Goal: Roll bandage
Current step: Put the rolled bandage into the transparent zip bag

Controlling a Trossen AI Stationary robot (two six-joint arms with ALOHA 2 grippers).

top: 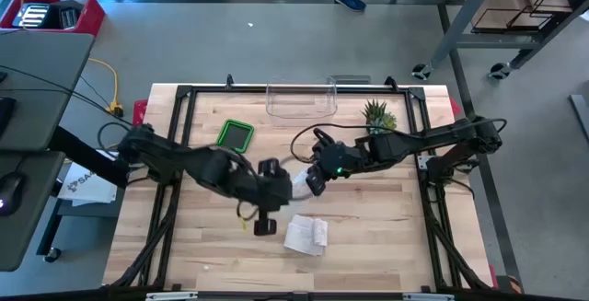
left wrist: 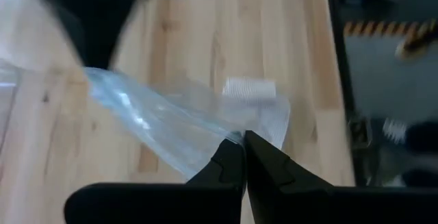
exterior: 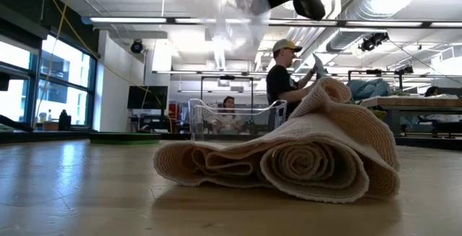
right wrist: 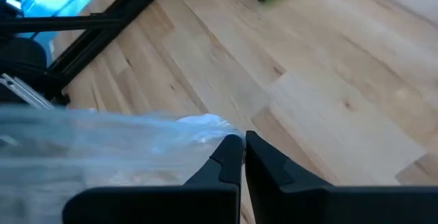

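Observation:
A cream bandage (top: pixel 305 235) lies on the wooden table near its front, loosely rolled and partly unwound; in the low view the bandage (exterior: pixel 289 160) rests on its side with its coils showing. Above it, at the table's middle, my left gripper (top: pixel 283 193) and my right gripper (top: pixel 309 185) face each other, both shut on a clear plastic wrapper (left wrist: pixel 157 118) that spans between them. In the left wrist view the bandage (left wrist: pixel 250 87) shows on the table beyond the wrapper. My left gripper pinches an edge of the clear wrapper (left wrist: pixel 229 136) between its two fingers, slanting down from the table's left. The wrapper is lifted clear of the table and runs away from the fingers toward the other arm. My right gripper pinches the wrapper's other end (right wrist: pixel 217 129) between its two fingers, slanting down from the table's right. The film (right wrist: pixel 96 138) spreads out from the fingers, clear of the table.
A green-rimmed tray (top: pixel 236 134) lies at the far left of the table. A clear plastic bin (top: pixel 301 98) stands at the far edge, with a spiky green plant-like object (top: pixel 377 117) to its right. People show in the room beyond (exterior: pixel 285 77).

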